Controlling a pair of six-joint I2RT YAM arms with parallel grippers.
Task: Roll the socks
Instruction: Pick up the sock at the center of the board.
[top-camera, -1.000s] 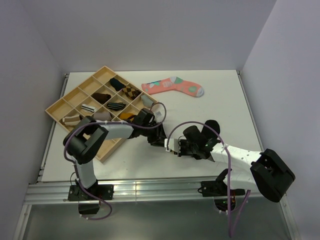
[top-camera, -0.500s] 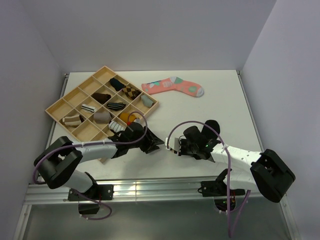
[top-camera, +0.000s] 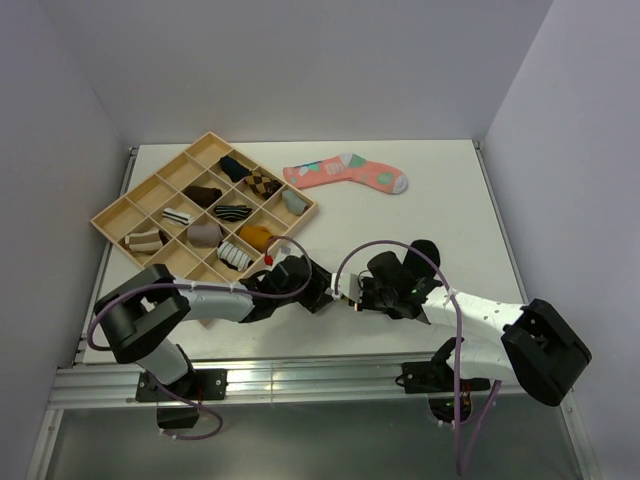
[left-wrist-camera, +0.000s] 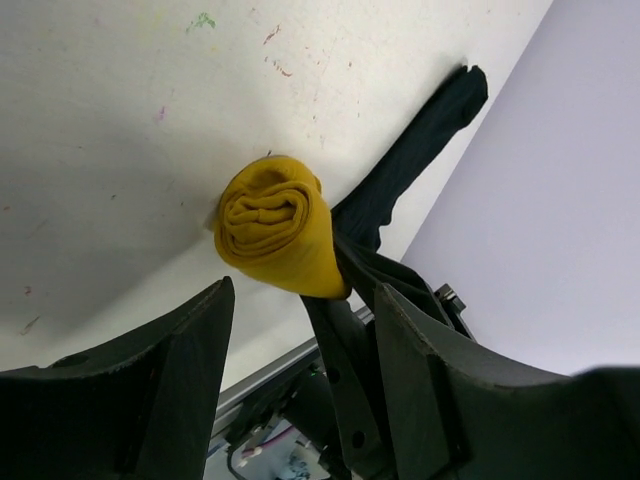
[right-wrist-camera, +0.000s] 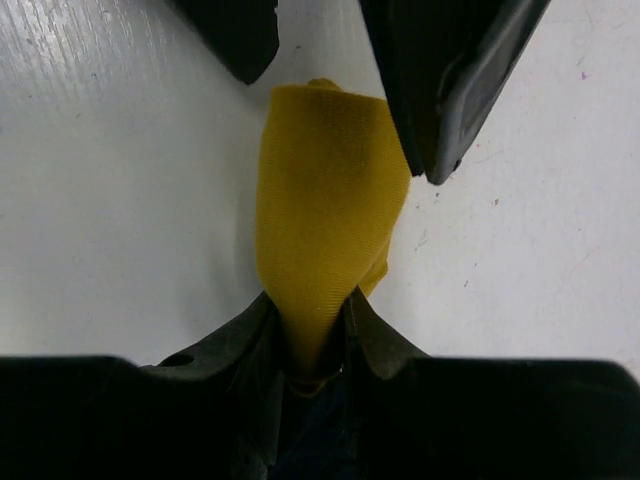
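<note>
Listing L to R: wooden divided tray (top-camera: 150, 176) on far-left part of table (top-camera: 450, 200), small sock bundles in several compartments. L gripper (left-wrist-camera: 300, 305): low over the table, near the tray's right side, fingers (left-wrist-camera: 170, 370) standing apart, nothing held. Yellow sock (left-wrist-camera: 272, 225): rolled into a tight spiral bundle, lying on the table ahead of the L fingers, in line w/ the gap btwn them. L wrist view shows no contact. In R wrist view one L fingertip sits just beside the roll's far end; can't tell if it touches. Pink patterned sock (top-camera: 345, 172): flat on the table at far side, well apart from both grippers. R gripper (right-wrist-camera: 310, 312): faces L gripper, fingers clamped on the roll's near end, yellow fabric pinched btwn the pads. Black sock (left-wrist-camera: 425, 140): unrolled, stretched along the table away from the roll, its near end running in under R gripper.
</note>
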